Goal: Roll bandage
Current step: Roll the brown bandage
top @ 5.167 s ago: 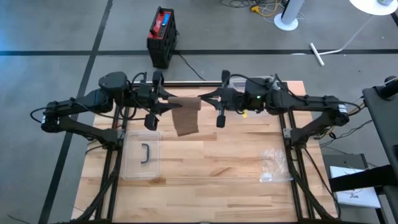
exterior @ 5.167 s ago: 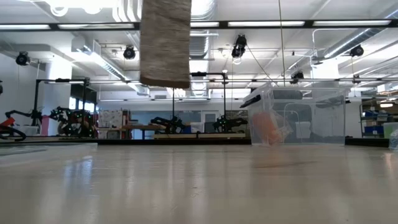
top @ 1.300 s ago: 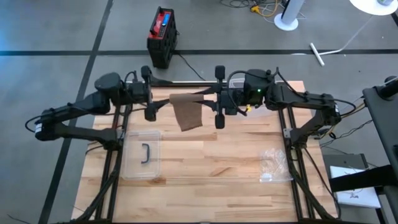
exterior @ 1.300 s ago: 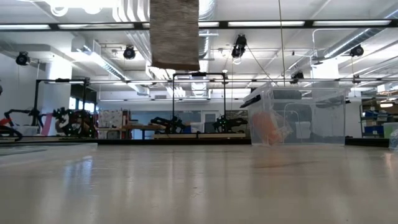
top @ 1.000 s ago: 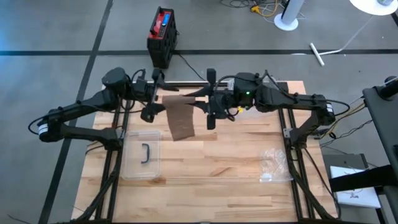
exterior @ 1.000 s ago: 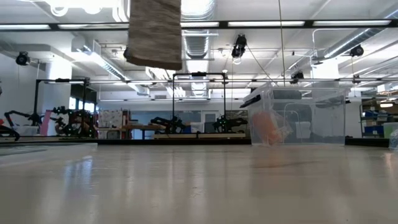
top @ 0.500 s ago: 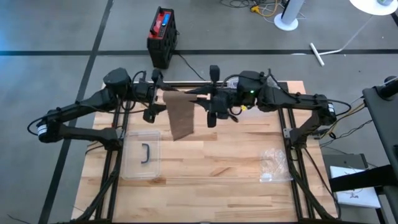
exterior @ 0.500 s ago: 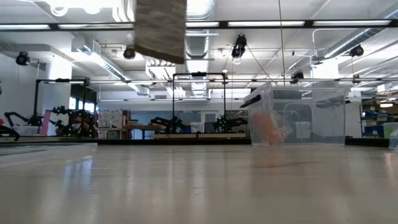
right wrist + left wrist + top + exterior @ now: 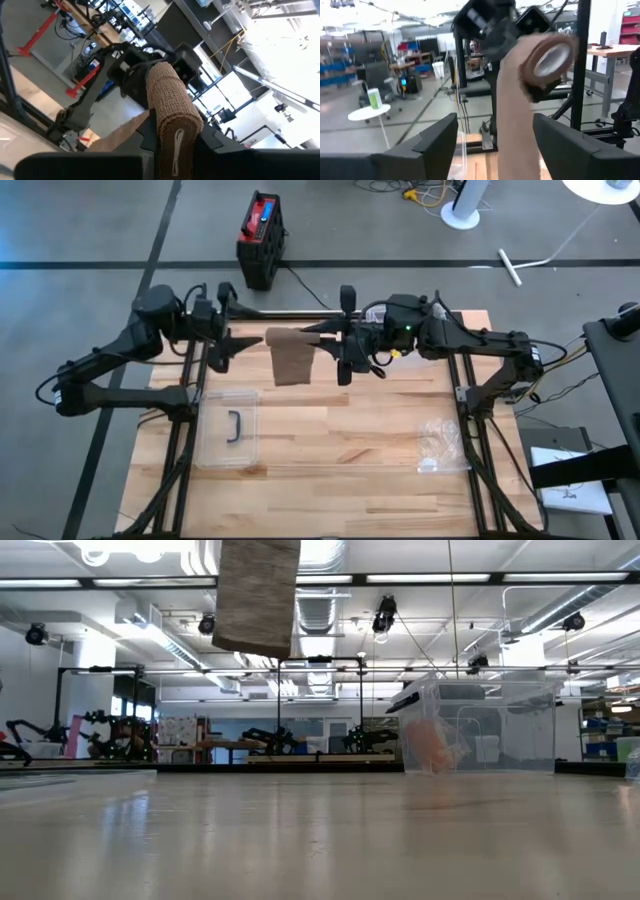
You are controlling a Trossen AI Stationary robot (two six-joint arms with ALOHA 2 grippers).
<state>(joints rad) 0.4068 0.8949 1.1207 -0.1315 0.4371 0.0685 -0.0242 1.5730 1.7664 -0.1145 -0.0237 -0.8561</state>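
Hanging from the roll (image 9: 288, 340) high above the back of the table (image 9: 380, 480), the loose brown tail (image 9: 291, 366) is now left to the right gripper (image 9: 336, 340) alone, which is pinched shut on the roll. The left gripper (image 9: 232, 338) has been drawn back and is seen just clear of the bandage, fingers (image 9: 437, 142) spread and empty. A turn of winding is judged finished, so a fresh grip on the tail is probably needed next.
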